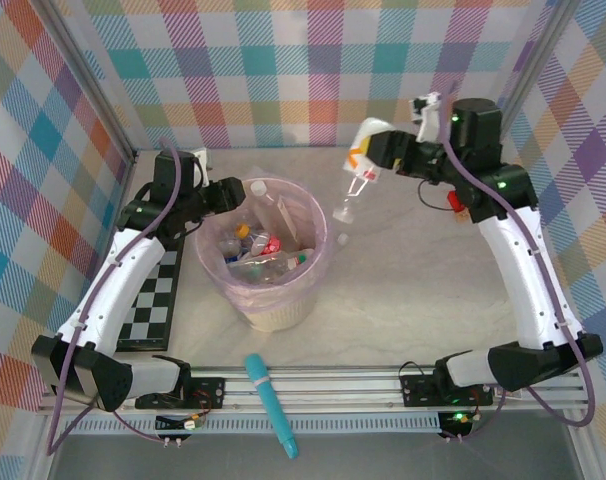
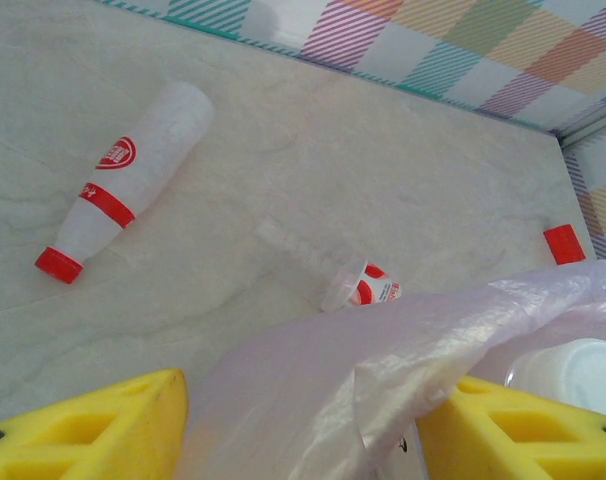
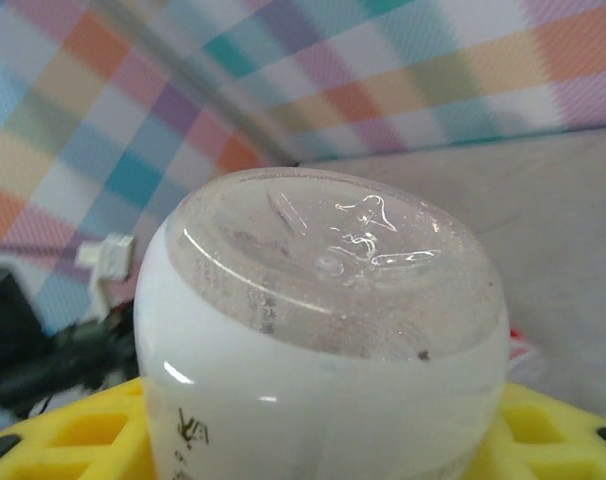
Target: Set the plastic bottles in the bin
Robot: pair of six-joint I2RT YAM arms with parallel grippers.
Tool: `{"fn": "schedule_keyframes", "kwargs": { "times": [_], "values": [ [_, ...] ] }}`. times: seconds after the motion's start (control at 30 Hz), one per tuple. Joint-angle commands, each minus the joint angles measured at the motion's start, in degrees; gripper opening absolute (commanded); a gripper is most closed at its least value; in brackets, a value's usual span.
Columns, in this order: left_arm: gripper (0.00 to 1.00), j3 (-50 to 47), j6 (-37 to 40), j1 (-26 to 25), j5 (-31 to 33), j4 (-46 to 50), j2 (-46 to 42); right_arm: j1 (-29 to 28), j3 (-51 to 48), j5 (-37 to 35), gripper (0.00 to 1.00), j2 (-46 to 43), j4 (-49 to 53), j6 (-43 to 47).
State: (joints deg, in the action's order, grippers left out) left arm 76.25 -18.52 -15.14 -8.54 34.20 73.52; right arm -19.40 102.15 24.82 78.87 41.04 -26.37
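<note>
Clamped in the right claw (image 1: 380,152), aloft right of the bin (image 1: 273,312): white bottle (image 3: 323,330), small print unreadable. Spread apart at the pink bag (image 2: 383,350): left claw (image 2: 301,428). Lying on the surface (image 2: 383,150): clear red-labelled bottle (image 2: 355,287), text illegible.

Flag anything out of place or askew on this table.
The teal stick lies tilted across the near rail, its lower end overhanging the front edge. A small clear bottle lies on its side on the table beside the bin.
</note>
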Motion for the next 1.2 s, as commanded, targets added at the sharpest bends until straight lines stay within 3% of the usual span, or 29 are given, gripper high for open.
{"fn": "schedule_keyframes", "kwargs": {
  "times": [0.0,0.27,0.53,0.6,0.73,0.83,1.03,1.17],
  "values": [
    [0.6,-0.56,-1.62,-0.86,0.9,-1.46,0.49,-5.36,1.56,2.12,0.48,2.24,3.22,2.43],
    [0.59,-1.14,-2.46,-1.74,1.07,-3.49,1.32,-17.44,4.48,-1.09,0.48,7.92,4.07,5.08],
    [0.59,-0.66,-2.49,-2.16,1.57,-3.47,1.37,-21.5,7.99,-9.52,0.52,17.01,8.52,7.5],
    [0.59,-0.57,-2.23,-2.18,1.92,-3.11,1.2,-21.74,8.3,-12.62,0.6,17.7,9.99,7.18],
    [0.59,-0.37,-1.65,-2.19,2.1,-2.77,1.29,-21.8,7.81,-14.02,0.86,17.42,11.04,6.07],
    [0.58,-0.27,-1.44,-2.18,2.12,-2.88,1.62,-21.81,9.52,-14.65,0.93,16.52,11.88,6.57],
    [0.58,-0.05,-1.18,-2.18,1.94,-2.95,1.84,-21.91,16.5,-20.58,0.94,16.28,15.31,11.17],
    [0.58,-0.13,-1.0,-2.18,1.88,-2.86,1.79,-22.06,22.63,-21.69,0.87,19.98,18.1,13.53]
  ]
}}
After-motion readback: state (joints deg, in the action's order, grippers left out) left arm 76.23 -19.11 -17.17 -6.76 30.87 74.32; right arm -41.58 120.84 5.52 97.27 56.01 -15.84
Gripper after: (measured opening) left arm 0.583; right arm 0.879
